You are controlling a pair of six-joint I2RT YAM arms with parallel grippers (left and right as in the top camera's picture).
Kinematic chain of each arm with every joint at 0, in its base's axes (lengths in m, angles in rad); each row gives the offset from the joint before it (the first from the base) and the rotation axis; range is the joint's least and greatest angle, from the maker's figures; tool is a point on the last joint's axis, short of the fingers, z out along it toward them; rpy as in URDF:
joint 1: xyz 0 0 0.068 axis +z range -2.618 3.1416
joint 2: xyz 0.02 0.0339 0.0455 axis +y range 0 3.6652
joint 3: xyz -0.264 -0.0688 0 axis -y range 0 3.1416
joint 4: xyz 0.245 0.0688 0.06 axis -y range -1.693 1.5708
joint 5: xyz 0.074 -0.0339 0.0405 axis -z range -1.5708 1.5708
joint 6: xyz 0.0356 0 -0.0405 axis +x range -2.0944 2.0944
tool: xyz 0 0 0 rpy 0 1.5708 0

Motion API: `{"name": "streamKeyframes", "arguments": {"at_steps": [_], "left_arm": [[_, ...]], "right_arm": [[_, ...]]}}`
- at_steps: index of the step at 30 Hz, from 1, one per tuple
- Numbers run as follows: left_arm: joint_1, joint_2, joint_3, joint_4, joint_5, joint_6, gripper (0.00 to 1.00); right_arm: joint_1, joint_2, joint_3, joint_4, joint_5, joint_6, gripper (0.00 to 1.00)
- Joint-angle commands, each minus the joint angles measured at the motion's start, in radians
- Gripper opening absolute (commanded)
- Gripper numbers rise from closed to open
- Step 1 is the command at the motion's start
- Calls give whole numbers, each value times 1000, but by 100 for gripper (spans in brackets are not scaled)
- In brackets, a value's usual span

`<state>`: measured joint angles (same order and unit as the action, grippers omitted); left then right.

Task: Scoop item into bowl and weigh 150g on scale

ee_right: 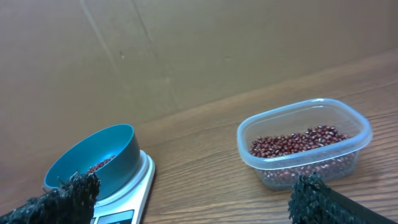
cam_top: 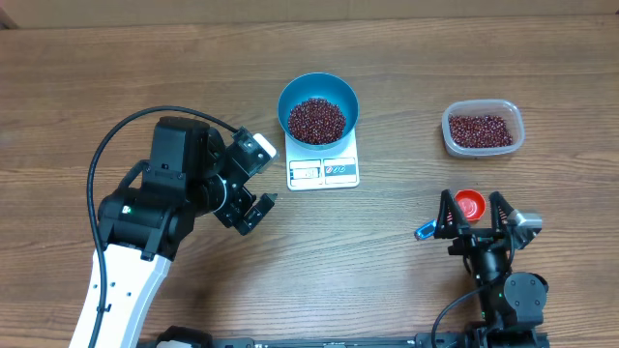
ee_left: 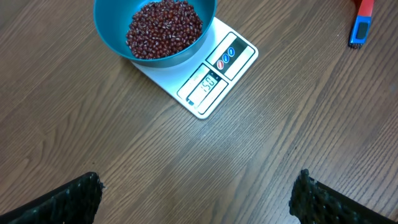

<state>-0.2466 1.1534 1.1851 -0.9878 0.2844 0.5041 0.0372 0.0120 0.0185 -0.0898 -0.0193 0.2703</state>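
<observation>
Overhead, left gripper [cam_top: 266,179]: mine, fingers spread wide and empty, at 9 o'clock of the scale [cam_top: 324,171].
Overhead, bowl [cam_top: 290,92]: on the scale, beans [cam_top: 317,120] heaped inside.
Overhead, right gripper [cam_top: 472,208]: mine, spread apart around a red scoop [cam_top: 470,201], at 6 o'clock of the tub [cam_top: 450,135].
Left wrist: bowl at 11 o'clock, overhanging the scale; display showing digits.
Right wrist: tub of beans at 2 o'clock, bowl at 9 o'clock.
</observation>
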Motion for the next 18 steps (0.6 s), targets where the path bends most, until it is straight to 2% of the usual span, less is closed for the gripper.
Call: {"name": "streamKeyframes", "arguments": {"at_steps": [1, 18], "left_arm": [[4, 3, 22, 0, 0, -11, 100], [4, 3, 22, 0, 0, -11, 100]], "right_arm": [[-18, -10, -10, 5, 18, -14, 100], [-27, -10, -10, 5, 15, -20, 100]]}}
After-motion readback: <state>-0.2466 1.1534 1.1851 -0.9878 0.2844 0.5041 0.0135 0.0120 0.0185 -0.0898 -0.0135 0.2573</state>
